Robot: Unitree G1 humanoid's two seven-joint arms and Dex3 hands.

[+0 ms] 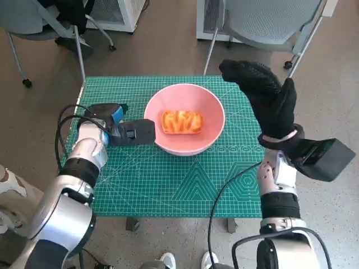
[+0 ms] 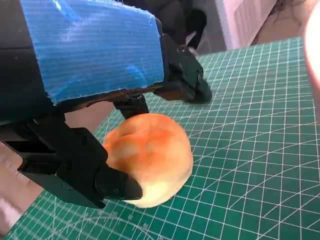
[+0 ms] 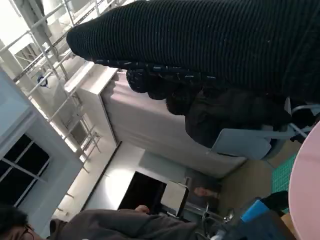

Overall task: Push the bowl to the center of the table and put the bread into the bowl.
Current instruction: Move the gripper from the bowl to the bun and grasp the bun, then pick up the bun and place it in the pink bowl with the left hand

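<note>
The pink bowl (image 1: 185, 143) stands in the middle of the green mat (image 1: 168, 185), and an orange-striped bread (image 1: 181, 121) lies inside it. My left hand (image 1: 120, 129) rests low on the mat just left of the bowl. Its wrist view shows a round golden bread roll (image 2: 150, 165) sitting on the mat, with one of that hand's black fingers (image 2: 107, 182) at its left side. The head view hides this roll under the hand. My gloved right hand (image 1: 263, 95) hangs to the right of the bowl, fingers apart and holding nothing.
The mat covers the small table; its edges run close to the left hand. Office chairs (image 1: 263, 22) stand behind the table on the brown floor. A person (image 3: 115, 222) sits in the room in the right wrist view. Feet (image 1: 168, 260) show below the table.
</note>
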